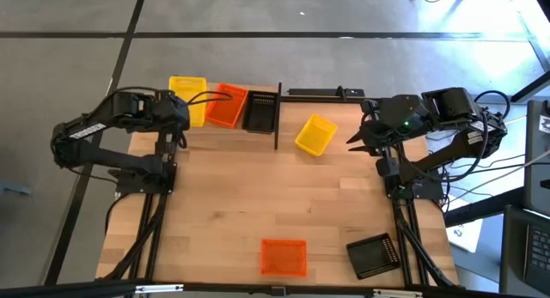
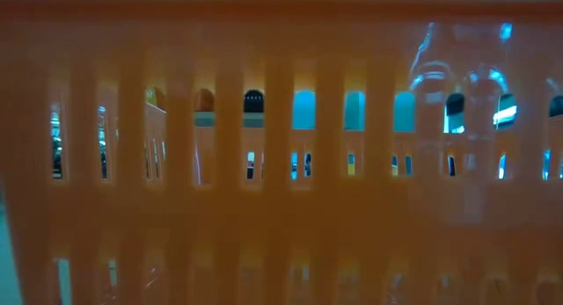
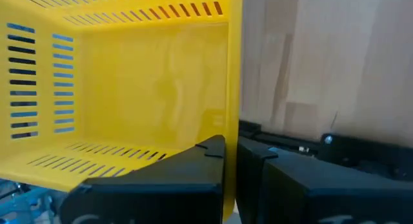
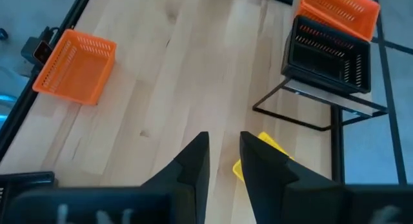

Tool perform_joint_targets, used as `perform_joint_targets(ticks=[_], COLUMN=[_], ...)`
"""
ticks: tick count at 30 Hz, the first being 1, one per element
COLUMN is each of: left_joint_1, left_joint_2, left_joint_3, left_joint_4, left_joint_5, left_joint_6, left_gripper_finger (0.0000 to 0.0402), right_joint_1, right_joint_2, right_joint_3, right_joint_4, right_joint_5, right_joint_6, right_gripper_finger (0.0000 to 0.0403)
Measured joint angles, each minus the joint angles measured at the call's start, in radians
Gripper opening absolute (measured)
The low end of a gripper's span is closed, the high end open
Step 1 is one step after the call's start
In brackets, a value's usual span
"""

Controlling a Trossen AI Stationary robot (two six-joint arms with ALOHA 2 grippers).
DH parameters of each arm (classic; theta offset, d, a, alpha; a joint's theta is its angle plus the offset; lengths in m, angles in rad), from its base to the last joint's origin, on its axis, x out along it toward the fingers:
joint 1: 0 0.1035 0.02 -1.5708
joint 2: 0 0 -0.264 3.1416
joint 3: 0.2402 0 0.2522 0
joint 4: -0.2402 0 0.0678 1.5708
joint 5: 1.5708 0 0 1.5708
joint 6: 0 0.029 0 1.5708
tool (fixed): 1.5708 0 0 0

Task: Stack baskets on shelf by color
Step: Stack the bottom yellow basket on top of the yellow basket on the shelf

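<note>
At the shelf (image 1: 277,118) on the table's far side sit a yellow basket (image 1: 187,96), an orange basket (image 1: 228,106) and a black basket (image 1: 260,112) side by side. My left gripper (image 1: 182,109) is shut on the yellow one (image 3: 129,88). A second yellow basket (image 1: 316,135) lies loose on the table right of the shelf's upright bar. My right gripper (image 1: 354,139) hovers just right of it, open and touching nothing; in the right wrist view that yellow basket (image 4: 268,146) peeks out past the right gripper (image 4: 224,153). The orange basket (image 4: 335,8) and black basket (image 4: 329,53) show there too. My left gripper (image 3: 231,150) pinches a side wall (image 3: 231,101) of the yellow basket at its rim. One finger (image 3: 206,153) is inside the basket and the other outside. Whether the basket rests on the shelf or hangs just clear of it, I cannot tell.
A loose orange basket (image 1: 284,257) and a loose black basket (image 1: 374,255) lie near the table's near edge. The orange basket's wall (image 2: 264,191) fills the low view. Bare wood (image 1: 258,186) stretches across the table's middle.
</note>
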State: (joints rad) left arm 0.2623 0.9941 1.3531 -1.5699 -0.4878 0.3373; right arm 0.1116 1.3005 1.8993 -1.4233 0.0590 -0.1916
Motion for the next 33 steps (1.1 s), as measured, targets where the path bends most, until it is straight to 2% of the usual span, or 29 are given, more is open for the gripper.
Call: perform_joint_targets(ticks=[10, 18, 25, 33], left_joint_1=[0.091, 0.127, 0.152, 0.166], left_joint_2=[-0.008, -0.005, -0.005, -0.005], left_joint_3=[-0.084, -0.087, -0.087, -0.087], left_joint_4=[0.014, 0.054, 0.120, 0.122], left_joint_5=[0.002, -0.005, -0.005, -0.007], left_joint_6=[0.078, 0.118, 0.115, 0.085], left_gripper_finger=[0.0000, 0.0000, 0.0026, 0.0055], right_joint_1=[0.000, 0.000, 0.000, 0.000], right_joint_2=[0.000, 0.000, 0.000, 0.000], right_joint_3=[0.000, 0.000, 0.000, 0.000], right_joint_4=[0.014, 0.015, 0.015, 0.021], right_joint_5=[0.000, 0.000, 0.000, 0.000], right_joint_6=[0.000, 0.000, 0.005, 0.007], right_gripper_finger=[0.0086, 0.0086, 0.0086, 0.0086])
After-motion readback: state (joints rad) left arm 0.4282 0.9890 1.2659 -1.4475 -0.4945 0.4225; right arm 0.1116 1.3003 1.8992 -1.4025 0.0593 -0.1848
